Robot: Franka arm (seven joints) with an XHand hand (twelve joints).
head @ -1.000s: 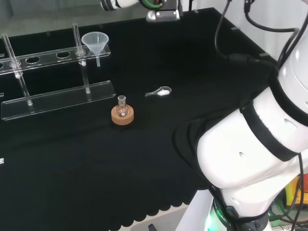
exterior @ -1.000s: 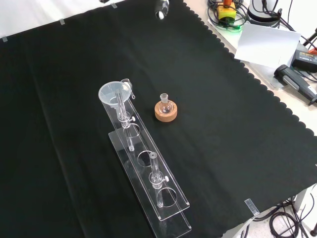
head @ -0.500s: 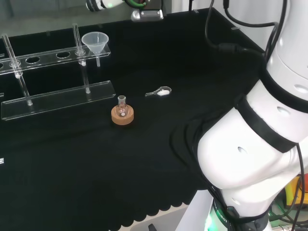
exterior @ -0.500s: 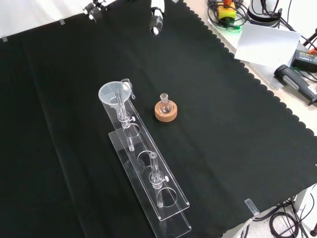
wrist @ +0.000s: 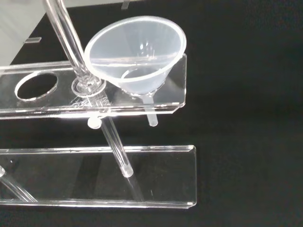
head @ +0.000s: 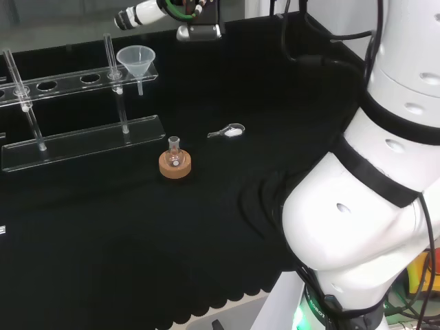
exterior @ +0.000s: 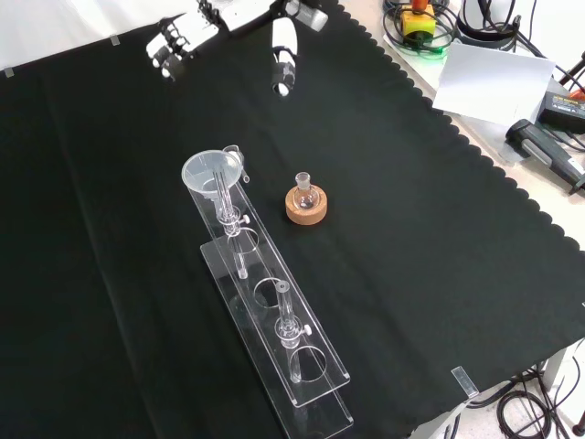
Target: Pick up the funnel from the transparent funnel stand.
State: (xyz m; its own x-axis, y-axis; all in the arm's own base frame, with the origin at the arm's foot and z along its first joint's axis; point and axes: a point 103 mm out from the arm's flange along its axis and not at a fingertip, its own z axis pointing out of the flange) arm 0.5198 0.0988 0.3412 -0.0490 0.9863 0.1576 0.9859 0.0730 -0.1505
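Funnel (exterior: 213,171) seated in the stand's (exterior: 274,320) end hole; hand (exterior: 228,23) well beyond, fingers spread, empty

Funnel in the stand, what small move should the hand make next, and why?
Probably bring the hand closer to the funnel, fingers kept open. The funnel sits in the end hole of the stand, and the hand is well short of it.

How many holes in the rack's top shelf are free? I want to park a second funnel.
3 free holes: in the front view one just past the funnel, one mid-shelf, one at the near end. Clear plastic may hide others.
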